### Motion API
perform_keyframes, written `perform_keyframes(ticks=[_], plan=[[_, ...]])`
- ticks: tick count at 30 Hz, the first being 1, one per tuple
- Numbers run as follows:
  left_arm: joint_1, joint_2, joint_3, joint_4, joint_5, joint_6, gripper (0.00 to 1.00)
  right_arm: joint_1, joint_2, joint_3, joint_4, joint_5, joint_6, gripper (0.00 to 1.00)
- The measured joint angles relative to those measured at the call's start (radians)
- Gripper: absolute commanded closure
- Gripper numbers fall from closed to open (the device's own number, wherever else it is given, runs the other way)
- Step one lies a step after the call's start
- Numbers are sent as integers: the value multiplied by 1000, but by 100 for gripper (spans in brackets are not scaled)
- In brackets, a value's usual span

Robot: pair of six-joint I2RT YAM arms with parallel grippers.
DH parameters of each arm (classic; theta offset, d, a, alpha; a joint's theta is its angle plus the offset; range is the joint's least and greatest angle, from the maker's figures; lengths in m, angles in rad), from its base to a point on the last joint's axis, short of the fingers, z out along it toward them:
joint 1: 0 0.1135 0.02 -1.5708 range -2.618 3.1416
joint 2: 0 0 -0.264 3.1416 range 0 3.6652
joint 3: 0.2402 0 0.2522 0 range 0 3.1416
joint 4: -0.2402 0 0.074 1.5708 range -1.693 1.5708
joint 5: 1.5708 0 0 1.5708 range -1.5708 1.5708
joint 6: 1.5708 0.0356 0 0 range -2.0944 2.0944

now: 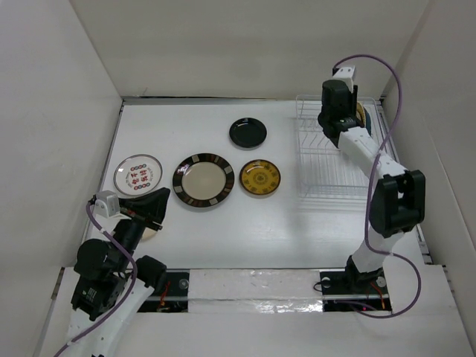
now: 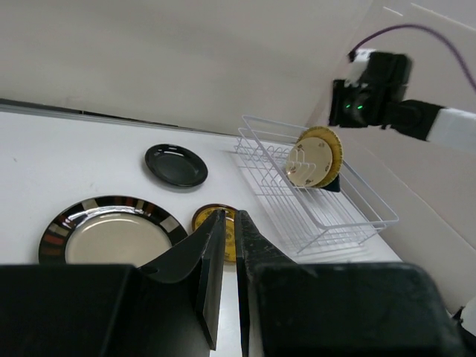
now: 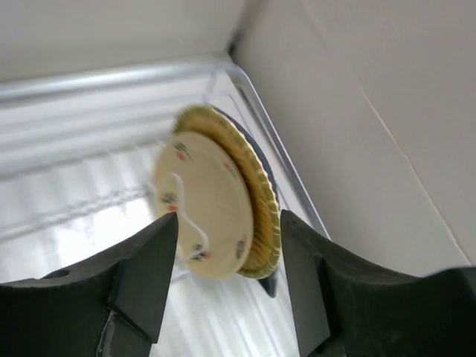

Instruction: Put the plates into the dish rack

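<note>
Top external view: dish rack (image 1: 327, 160) sits on the counter (image 1: 297, 230), right side, far half. Right arm stretches over the rack's far-right corner.

Right wrist view: right end effector (image 3: 229, 223) has fingers (image 3: 145, 271) wide apart w/ nothing held. Beyond them three plates stand on edge at the rack's far end, by the wall. The cream plate (image 3: 204, 204) w/ small marks is in front, the tan scalloped-rim plate (image 3: 264, 216) is right behind & touching it, and the dark blue plate (image 3: 269, 284) peeks out behind both. Left wrist view shows that end effector hanging above the trio, apart from them.

Four plates lie flat on the counter left of the rack:
- black plate (image 1: 248, 132), far centre
- yellow-patterned plate (image 1: 260, 177), nearer
- striped-rim plate (image 1: 204, 180), just beside it to the left
- white plate w/ red marks (image 1: 138, 173), further left

Left end effector (image 2: 230, 216) is low at near-left, fingers together bar a thin slit, gripping nothing. It partly covers a pale plate (image 1: 151, 233), details hidden.
</note>
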Motion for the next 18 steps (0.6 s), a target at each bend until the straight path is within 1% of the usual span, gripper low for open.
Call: perform_keyframes(ticks=[1, 2, 5, 7, 11, 12, 14, 15, 16, 17, 18], plan=[[6, 3, 0, 0, 1, 0, 92, 20, -35, 9, -7, -27, 12, 79], [11, 7, 0, 0, 1, 0, 92, 47, -68, 19, -6, -60, 25, 100], [14, 19, 0, 2, 1, 0, 92, 156, -120, 61, 2, -153, 69, 100], [14, 27, 0, 2, 1, 0, 92, 228, -108, 98, 3, -223, 98, 100], [14, 45, 0, 2, 0, -1, 95, 339, 23, 161, 3, -381, 194, 100], [14, 50, 0, 2, -2, -3, 98, 355, 71, 178, -6, -416, 222, 98], [14, 58, 0, 1, -5, -4, 100, 379, 175, 210, -15, -498, 273, 93], [14, 63, 0, 2, -7, -4, 100, 392, 219, 220, -17, -537, 293, 85], [14, 68, 0, 0, -9, -4, 100, 403, 263, 222, -19, -568, 312, 80], [14, 74, 0, 0, -11, -5, 100, 415, 300, 222, -29, -595, 327, 71], [14, 79, 0, 0, -13, -5, 100, 429, 331, 222, -44, -620, 340, 57]])
